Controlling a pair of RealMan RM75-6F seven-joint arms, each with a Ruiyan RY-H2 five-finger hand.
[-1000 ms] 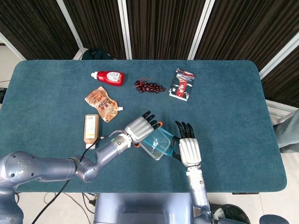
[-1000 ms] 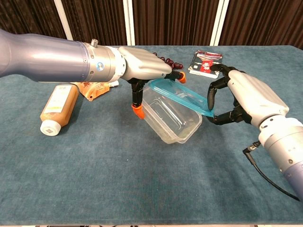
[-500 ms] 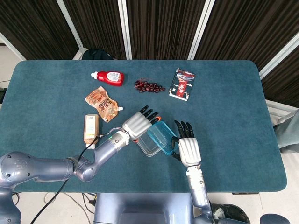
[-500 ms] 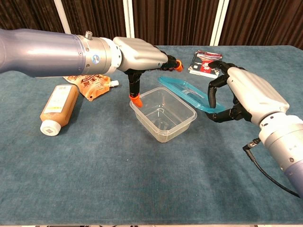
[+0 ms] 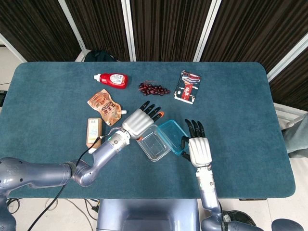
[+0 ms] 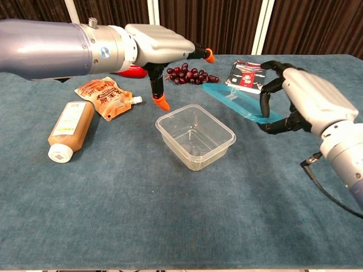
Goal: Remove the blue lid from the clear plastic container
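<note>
The clear plastic container [image 5: 153, 146] [image 6: 195, 136] stands upright and uncovered on the teal table. The blue lid [image 5: 173, 136] [image 6: 238, 102] is off it, tilted in the air just to the container's right. My right hand [image 5: 198, 147] [image 6: 306, 99] grips the lid by its right edge between thumb and fingers. My left hand [image 5: 139, 120] [image 6: 164, 48] hovers behind and to the left of the container with its fingers spread. It holds nothing and does not touch the container.
A brown bottle [image 5: 94, 132] [image 6: 68, 129] and an orange pouch [image 5: 105, 107] [image 6: 105, 96] lie to the left. Further back are a red sauce bottle [image 5: 111, 79], dark grapes [image 5: 154, 89] [image 6: 190, 73] and a red-and-white packet [image 5: 187, 86] [image 6: 247, 76].
The left hand let go of the tilted container, which now sits flat on the table, and drew up and back. The right hand carried the lid off to the right.
</note>
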